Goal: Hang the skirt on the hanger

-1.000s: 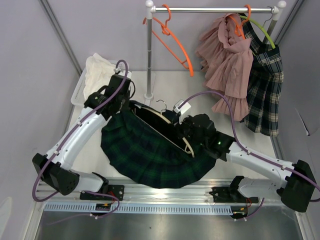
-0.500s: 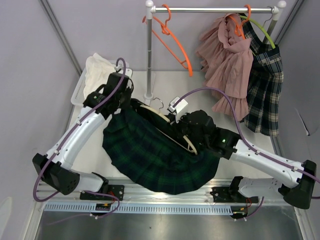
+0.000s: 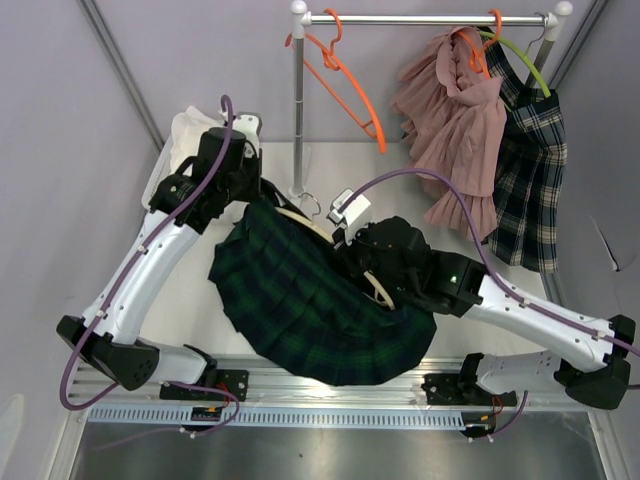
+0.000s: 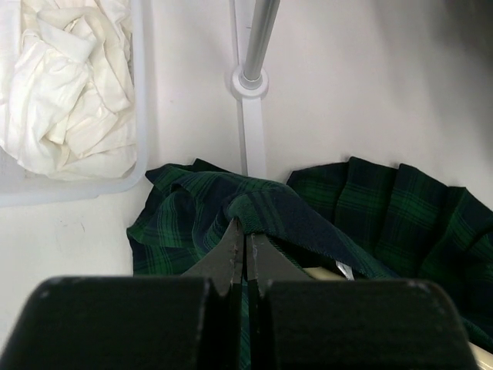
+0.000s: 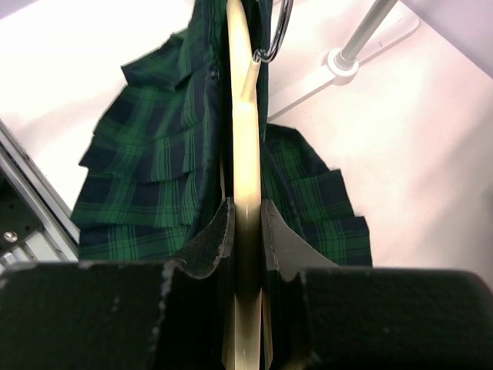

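Observation:
A dark green plaid skirt [image 3: 310,300] hangs lifted between both arms over the table. A pale wooden hanger [image 3: 372,287] with a metal hook [image 3: 311,207] sits inside its waistband. My left gripper [image 3: 252,203] is shut on the waistband edge [image 4: 254,202] at the skirt's upper left. My right gripper [image 3: 372,262] is shut on the hanger's wooden bar [image 5: 245,154], with skirt fabric [image 5: 146,169] draped on both sides of it. The hook [image 5: 276,35] shows beyond the bar in the right wrist view.
A clothes rail [image 3: 425,18] on a white pole [image 3: 298,100] stands at the back, its base [image 4: 253,79] near the skirt. An orange hanger [image 3: 345,85], a pink garment [image 3: 455,120] and a plaid skirt [image 3: 525,150] hang on it. A white bin of cloth [image 4: 69,85] sits far left.
Both arms have raised the skirt and hanger. The left gripper moved up and back, stretching the waistband along the hanger.

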`<state>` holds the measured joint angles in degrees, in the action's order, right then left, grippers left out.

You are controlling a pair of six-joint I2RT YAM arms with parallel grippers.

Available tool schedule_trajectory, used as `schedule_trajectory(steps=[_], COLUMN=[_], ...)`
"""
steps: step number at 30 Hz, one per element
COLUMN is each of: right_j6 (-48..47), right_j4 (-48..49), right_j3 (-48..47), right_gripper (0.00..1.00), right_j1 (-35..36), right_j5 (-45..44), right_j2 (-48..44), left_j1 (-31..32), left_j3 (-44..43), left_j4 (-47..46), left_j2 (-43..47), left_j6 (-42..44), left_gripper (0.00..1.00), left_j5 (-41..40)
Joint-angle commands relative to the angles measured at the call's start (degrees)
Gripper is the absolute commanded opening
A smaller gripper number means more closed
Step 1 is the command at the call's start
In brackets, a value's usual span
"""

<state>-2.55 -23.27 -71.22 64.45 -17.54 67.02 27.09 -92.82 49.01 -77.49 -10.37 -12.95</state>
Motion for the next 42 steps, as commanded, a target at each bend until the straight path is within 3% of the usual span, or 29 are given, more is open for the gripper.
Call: schedule_trajectory(steps=[1, 5, 9, 15, 16, 20, 25, 33, 42], right_j6=[2.3, 4.4, 6.1, 8.1, 8.3, 10.1, 11.9, 15.1, 17.0], right_j4=[-7.2, -17.5, -24.1, -34.7, -36.0, -39.7, -44.0, -50.3, -51.2], right_j3=[-11.1, -21.7, -28.9, -39.6, -40.7, -42.9, -46.7, -49.2, -45.8], right_gripper=[0.00, 0.00, 0.00, 0.00, 0.00, 0.00, 0.00, 0.00, 0.00], right_j1=[1.5, 4.7, 6.2, 6.3, 6.5, 6.4, 6.4, 6.0, 6.0], right_j5=[-2.7, -10.0, -14.1, -16.1, -17.5, -20.7, -22.4, -23.0, -20.3], right_j2=[0.3, 3.5, 5.7, 7.5, 8.5, 8.3, 7.9, 6.5, 3.9], left_j1=[-0.1, 0.0, 0.5, 1.4, 1.6, 2.5, 3.1, 3.5, 4.2], left_j3=[-3.1, -3.3, -6.1, -8.5, -8.7, -10.3, -11.3, -13.3, -16.9], left_j4=[-2.9, -4.6, -5.6, -7.4, -7.7, -9.0, -10.3, -12.4, -14.1], left_j2=[0.9, 1.6, 1.0, -0.2, -0.3, -1.5, -2.9, -4.6, -7.8], left_j6=[1.7, 1.1, 0.4, -0.7, -0.8, -1.1, -1.7, -2.9, -3.7], left_gripper=[0.00, 0.02, 0.10, 0.13, 0.18, 0.25, 0.41, 0.48, 0.56], left_j5=[-0.6, 2.6, 5.6, 9.6, 10.0, 11.5, 12.5, 14.3, 17.9])
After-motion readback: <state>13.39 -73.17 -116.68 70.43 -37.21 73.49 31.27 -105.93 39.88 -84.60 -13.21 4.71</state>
